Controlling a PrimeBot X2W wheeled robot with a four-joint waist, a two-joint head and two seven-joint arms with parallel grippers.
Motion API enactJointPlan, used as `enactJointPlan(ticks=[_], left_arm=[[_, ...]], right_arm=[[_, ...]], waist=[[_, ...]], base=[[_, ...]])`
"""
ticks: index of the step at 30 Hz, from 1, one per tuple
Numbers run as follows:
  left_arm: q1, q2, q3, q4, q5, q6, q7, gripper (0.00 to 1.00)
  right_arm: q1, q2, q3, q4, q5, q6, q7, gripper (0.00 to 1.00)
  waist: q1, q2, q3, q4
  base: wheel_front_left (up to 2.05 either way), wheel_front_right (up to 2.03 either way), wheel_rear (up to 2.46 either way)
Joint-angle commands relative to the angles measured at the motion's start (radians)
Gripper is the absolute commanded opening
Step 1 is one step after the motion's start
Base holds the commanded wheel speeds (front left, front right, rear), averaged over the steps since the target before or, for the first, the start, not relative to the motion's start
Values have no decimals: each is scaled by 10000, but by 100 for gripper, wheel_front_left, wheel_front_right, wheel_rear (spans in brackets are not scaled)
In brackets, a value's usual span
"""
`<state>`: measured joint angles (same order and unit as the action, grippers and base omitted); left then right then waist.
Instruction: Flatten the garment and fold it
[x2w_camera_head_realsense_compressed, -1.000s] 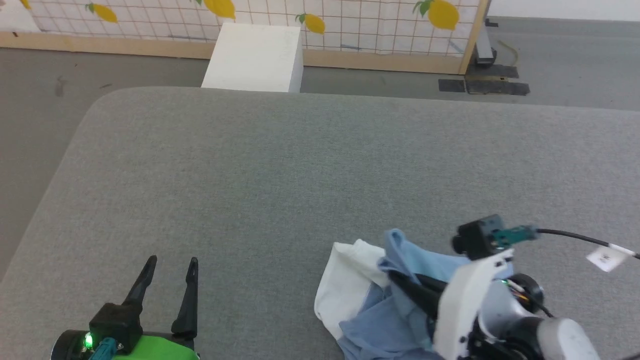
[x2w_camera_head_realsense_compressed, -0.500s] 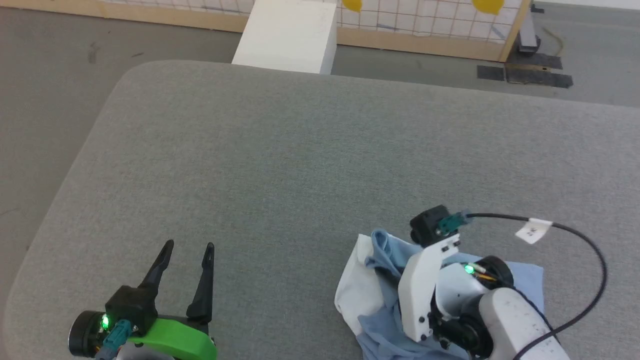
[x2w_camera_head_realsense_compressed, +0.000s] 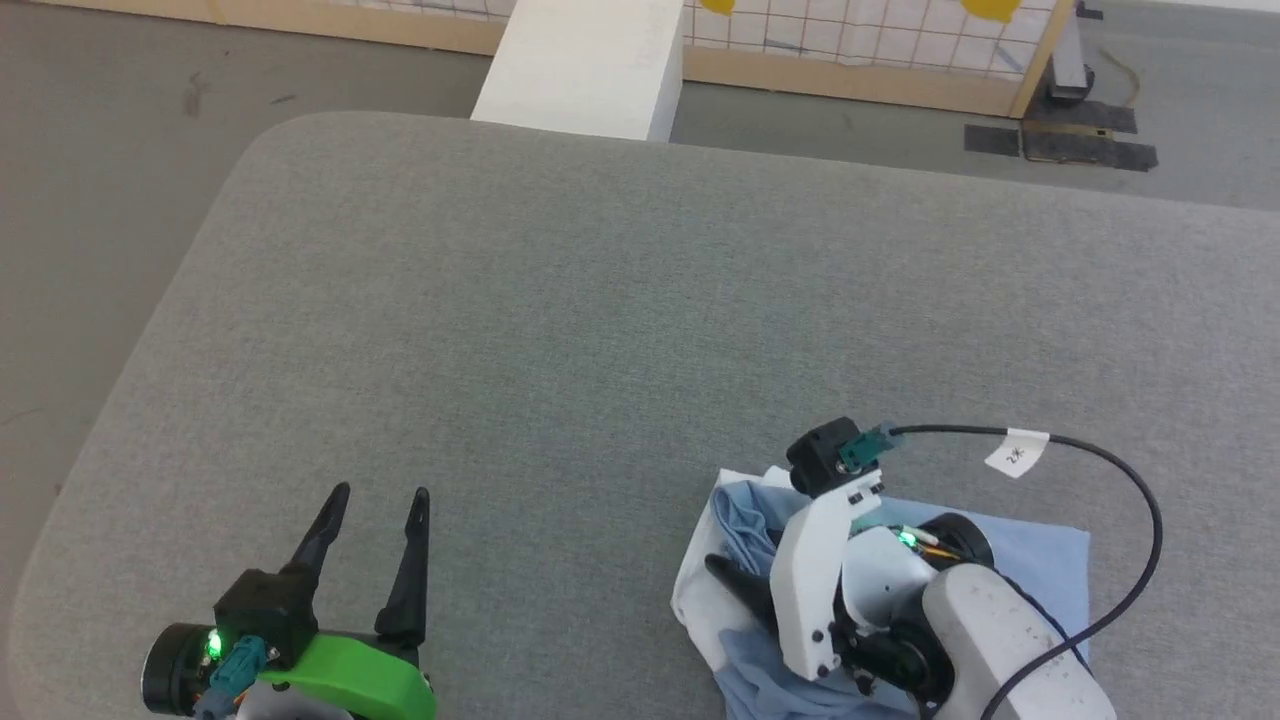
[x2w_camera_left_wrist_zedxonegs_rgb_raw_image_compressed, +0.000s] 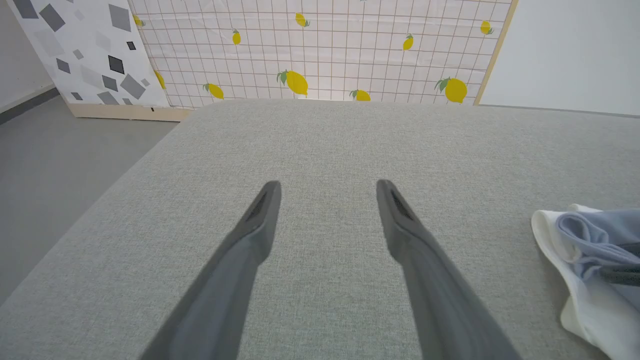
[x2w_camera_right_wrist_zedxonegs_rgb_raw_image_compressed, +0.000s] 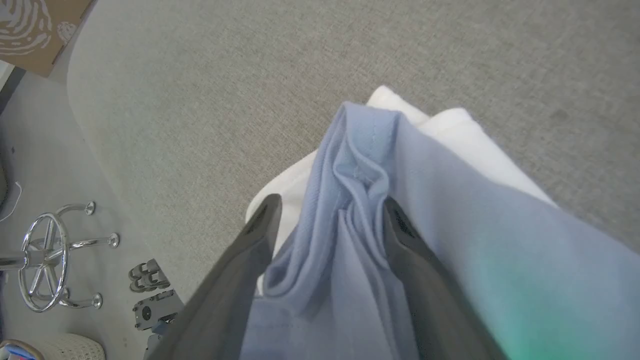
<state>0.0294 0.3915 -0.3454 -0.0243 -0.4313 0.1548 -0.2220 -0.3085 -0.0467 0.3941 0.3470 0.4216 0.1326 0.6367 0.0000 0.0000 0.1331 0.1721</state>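
Head view: table (x2w_camera_head_realsense_compressed: 600, 300) is covered in grey woven fabric of fine, even grain, and its far-left corner is rounded. The garment (x2w_camera_head_realsense_compressed: 1040, 560) lies at the near right edge, a light blue polo shirt in soft knit. It is bunched into a loose heap with one flat rectangular flap to the right. White cloth shows on the heap's left side. The right arm's glossy white wrist housing (x2w_camera_head_realsense_compressed: 815, 580) sits over the heap, with a black cable (x2w_camera_head_realsense_compressed: 1140, 540) looping off it. Left pincer (x2w_camera_head_realsense_compressed: 380, 492) is at lower left, well apart from the shirt, on a green mount.

Left wrist view: left pincer (x2w_camera_left_wrist_zedxonegs_rgb_raw_image_compressed: 327, 184) has its two tapered matte dark fingers spread wide over bare table, nothing between them. The shirt's edge (x2w_camera_left_wrist_zedxonegs_rgb_raw_image_compressed: 595, 235) shows at far right.

Right wrist view: right pincer (x2w_camera_right_wrist_zedxonegs_rgb_raw_image_compressed: 331, 201) stands with its fingers apart, straddling a raised, creased ridge of blue cloth (x2w_camera_right_wrist_zedxonegs_rgb_raw_image_compressed: 450, 210). The ridge fills the gap; no pinch is visible. White cloth is smooth, thicker and rounded at its fold, and lies beyond the ridge on the table.
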Motion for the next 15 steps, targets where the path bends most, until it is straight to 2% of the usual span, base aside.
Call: enactJointPlan(ticks=[1, 6, 15], left_arm=[[-144, -3, 7, 21, -117, -13, -42, 100], [-64, 58, 59, -54, -152, 59, -31, 100], [71, 162, 113, -277, -184, 168, -32, 100]], right_arm=[[-178, -37, 35, -159, 207, -19, 74, 100], [-122, -36, -547, -1461, 556, -19, 399, 100], [1715, -498, -3944, -4563, -494, -19, 488, 100]], waist=[[0, 0, -61, -161], [0, 0, -164, -487], [0, 0, -122, -959]], base=[[0, 0, 0], [0, 0, 0], [0, 0, 0]])
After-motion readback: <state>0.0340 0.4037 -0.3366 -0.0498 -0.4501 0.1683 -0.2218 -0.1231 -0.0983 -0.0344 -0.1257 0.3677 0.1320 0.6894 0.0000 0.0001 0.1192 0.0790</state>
